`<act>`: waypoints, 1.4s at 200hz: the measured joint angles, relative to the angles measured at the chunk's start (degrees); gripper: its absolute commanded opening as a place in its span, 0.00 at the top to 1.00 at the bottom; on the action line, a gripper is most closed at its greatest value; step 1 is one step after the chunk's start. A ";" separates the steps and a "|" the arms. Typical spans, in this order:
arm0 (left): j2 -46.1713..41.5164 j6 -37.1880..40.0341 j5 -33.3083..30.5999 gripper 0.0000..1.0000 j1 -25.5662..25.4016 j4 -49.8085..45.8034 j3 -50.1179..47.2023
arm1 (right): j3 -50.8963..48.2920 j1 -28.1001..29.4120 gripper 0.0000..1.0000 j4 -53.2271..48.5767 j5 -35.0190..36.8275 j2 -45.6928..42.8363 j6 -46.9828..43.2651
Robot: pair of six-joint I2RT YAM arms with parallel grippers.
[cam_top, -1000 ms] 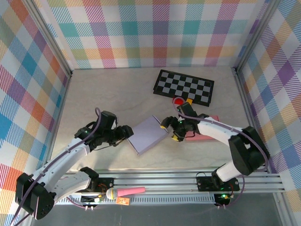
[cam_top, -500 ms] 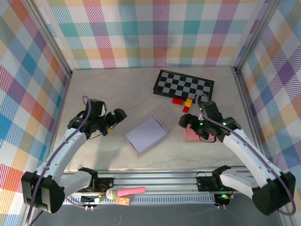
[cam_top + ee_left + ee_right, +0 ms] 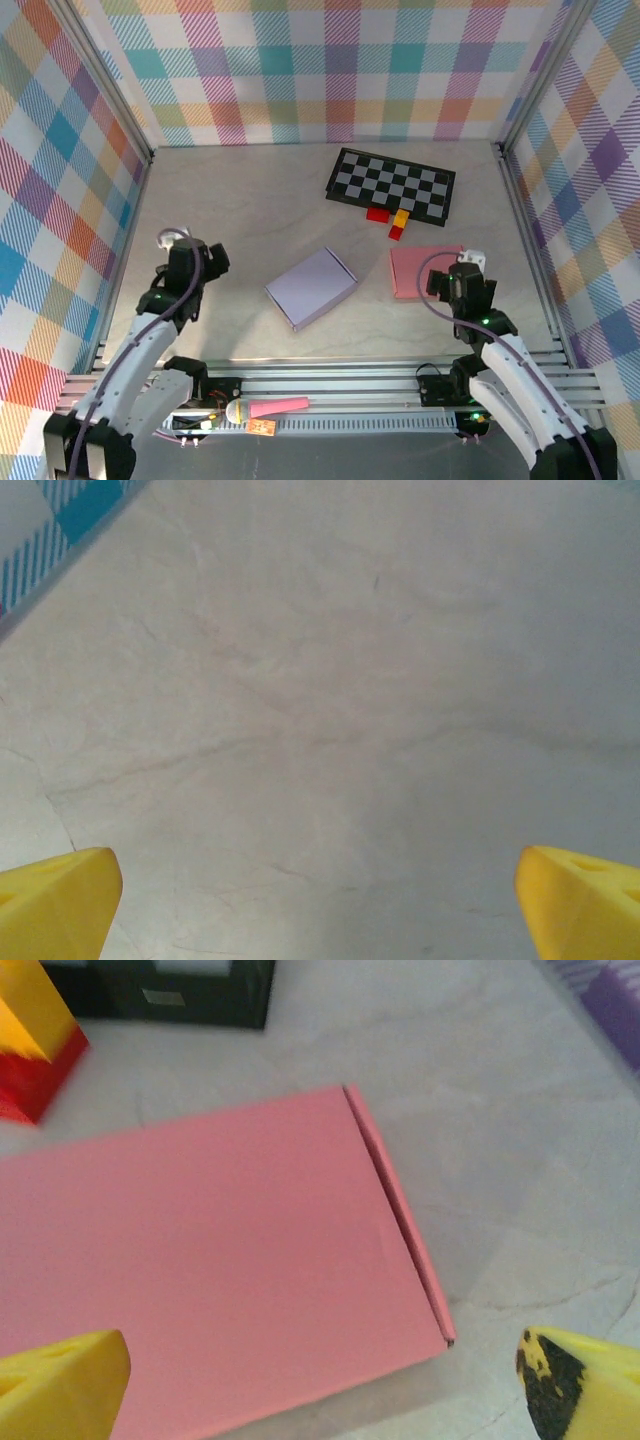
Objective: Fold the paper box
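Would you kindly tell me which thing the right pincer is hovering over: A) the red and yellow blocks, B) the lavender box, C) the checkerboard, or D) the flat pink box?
D: in the right wrist view, the flat pink box lies on the table between the yellow fingertips of the open right pincer.

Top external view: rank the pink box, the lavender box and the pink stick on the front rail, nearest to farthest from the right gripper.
1. pink box, right beside the right gripper, on its left.
2. lavender box, table centre.
3. pink stick, front rail, left of centre.
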 measured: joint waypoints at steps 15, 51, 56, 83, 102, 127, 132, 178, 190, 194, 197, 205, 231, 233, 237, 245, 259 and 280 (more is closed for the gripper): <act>4.09 3.41 0.11 0.00 0.04 6.08 -4.28 | -3.50 -1.33 0.01 6.51 -2.49 2.01 -2.54; 17.38 9.11 1.20 0.00 1.07 21.75 -7.52 | -4.33 -5.97 0.01 26.03 -10.27 13.99 -5.95; 19.02 9.73 1.53 0.00 1.25 23.87 -7.52 | -4.31 -6.84 0.01 29.05 -11.28 16.22 -6.05; 26.86 12.15 4.81 0.00 2.78 34.49 -6.73 | -2.47 -10.14 0.01 42.42 -16.31 29.83 -6.29; 31.10 13.60 7.26 0.00 3.67 40.79 -5.29 | 1.03 -10.99 0.01 47.06 -19.19 36.48 -8.00; 34.32 16.22 9.88 0.00 4.24 49.13 -4.61 | 1.57 -12.55 0.01 56.08 -23.10 39.01 -9.57; 35.26 16.44 9.97 0.00 4.26 52.41 -5.16 | 1.22 -13.09 0.01 58.18 -23.69 39.65 -9.70; 41.59 16.26 12.98 0.00 8.00 63.69 -9.05 | 1.79 -14.73 0.01 65.59 -26.27 49.20 -10.34; 41.57 16.22 13.44 0.00 8.24 64.72 -8.83 | 3.28 -14.73 0.01 63.87 -26.38 50.10 -10.32; 41.57 16.20 13.64 0.00 8.24 64.83 -8.70 | 3.85 -14.73 0.01 63.36 -26.36 50.18 -10.32; 41.57 16.20 13.79 0.00 8.24 64.96 -8.66 | 4.26 -14.73 0.01 63.08 -26.34 50.23 -10.32; 41.57 16.20 13.92 0.00 8.24 65.33 -8.59 | 5.27 -14.62 0.01 62.84 -26.08 50.23 -10.32; 41.57 16.22 14.49 0.00 8.24 66.23 -8.59 | 6.95 -14.25 0.01 62.79 -25.29 50.23 -10.34; 41.57 16.20 14.51 0.00 8.24 66.23 -8.59 | 6.95 -14.25 0.01 62.79 -25.22 50.23 -10.34; 41.57 16.22 14.62 0.00 8.24 66.23 -8.59 | 6.95 -14.19 0.01 62.71 -25.09 50.23 -10.34; 41.57 16.22 14.69 0.00 8.24 66.20 -8.59 | 6.95 -13.97 0.01 62.51 -24.90 50.23 -10.43; 41.57 16.22 14.67 0.00 8.22 66.20 -8.57 | 6.95 -13.75 0.01 62.47 -25.05 50.23 -10.78; 41.57 16.24 14.67 0.00 8.13 66.18 -8.57 | 6.95 -13.68 0.01 62.42 -25.64 50.23 -11.21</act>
